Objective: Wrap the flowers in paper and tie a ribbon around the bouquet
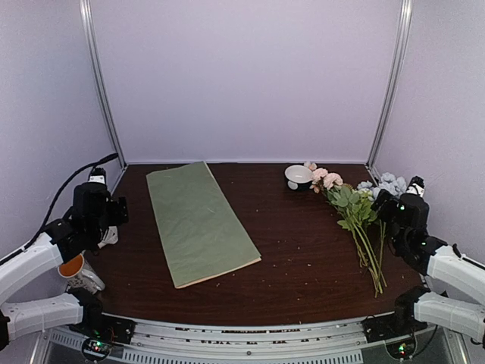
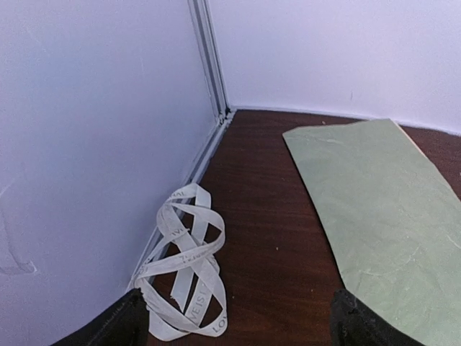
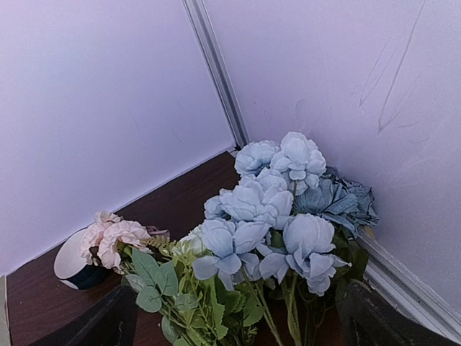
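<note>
large sage-green paper sheet (image 1: 201,224) lies flat, left of centre on the dark brown wooden counter (image 1: 303,265). bunch of pale pink and dusty blue artificial flowers (image 1: 356,208) lies at right, blooms toward the far corner (small white bowl (image 1: 298,176) just beside the pink ones). cream-white lettered ribbon (image 2: 189,263) lies loosely coiled by the left wall. left jaws and right jaws both wide apart, gripping nothing.
</note>
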Tool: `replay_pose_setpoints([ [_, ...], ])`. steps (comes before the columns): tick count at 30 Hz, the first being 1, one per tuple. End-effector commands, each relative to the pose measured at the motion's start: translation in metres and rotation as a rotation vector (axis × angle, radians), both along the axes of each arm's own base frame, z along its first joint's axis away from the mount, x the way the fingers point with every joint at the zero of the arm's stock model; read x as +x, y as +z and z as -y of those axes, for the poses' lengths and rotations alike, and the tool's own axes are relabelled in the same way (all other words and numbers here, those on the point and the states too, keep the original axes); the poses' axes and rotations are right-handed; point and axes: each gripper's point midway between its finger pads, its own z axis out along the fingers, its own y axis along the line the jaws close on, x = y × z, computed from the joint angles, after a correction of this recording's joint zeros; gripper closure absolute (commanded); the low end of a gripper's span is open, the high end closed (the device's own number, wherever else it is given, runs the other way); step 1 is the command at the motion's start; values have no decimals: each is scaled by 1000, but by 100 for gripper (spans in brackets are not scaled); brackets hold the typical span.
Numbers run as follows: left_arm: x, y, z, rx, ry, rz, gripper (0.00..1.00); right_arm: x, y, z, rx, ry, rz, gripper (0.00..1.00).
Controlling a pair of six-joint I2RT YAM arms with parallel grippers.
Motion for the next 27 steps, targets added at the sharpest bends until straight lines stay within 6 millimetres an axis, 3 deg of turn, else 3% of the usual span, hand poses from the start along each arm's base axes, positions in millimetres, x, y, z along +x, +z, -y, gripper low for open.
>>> replay_pose_setpoints([
  [1, 0, -15, 21, -91, -86, -113, 12, 4, 23, -3, 50, 14, 59, 0],
  [3, -1, -27, 35, -152, -140, -167, 12, 4, 34, -10, 83, 60, 99, 0],
  [6, -5, -46, 40, -196, -137, -220, 12, 1, 52, -25, 94, 164, 195, 0],
  [10, -7, -67, 48, -206, -167, -267, 14, 2, 75, -77, 86, 477, 297, 6],
  [12, -7, -77, 54, -206, -187, -309, 15, 12, 76, -110, 123, 616, 226, 13],
  [15, -5, -95, 65, -195, -229, -392, 15, 22, 55, -179, 59, 806, -9, 19],
  [17, -4, -111, 72, -175, -253, -467, 15, 28, 30, -227, -34, 906, -181, 19],
  [18, -2, -113, 76, -176, -267, -482, 15, 27, 30, -247, -44, 959, -234, 19],
  [21, 0, -131, 79, -156, -268, -558, 15, 31, 0, -307, -29, 1117, -462, 25],
  [23, 3, -141, 83, -152, -271, -588, 15, 33, -24, -333, -56, 1161, -595, 27],
  [27, 10, -154, 99, -176, -327, -615, 15, 36, -84, -364, -61, 1174, -828, 27],
])
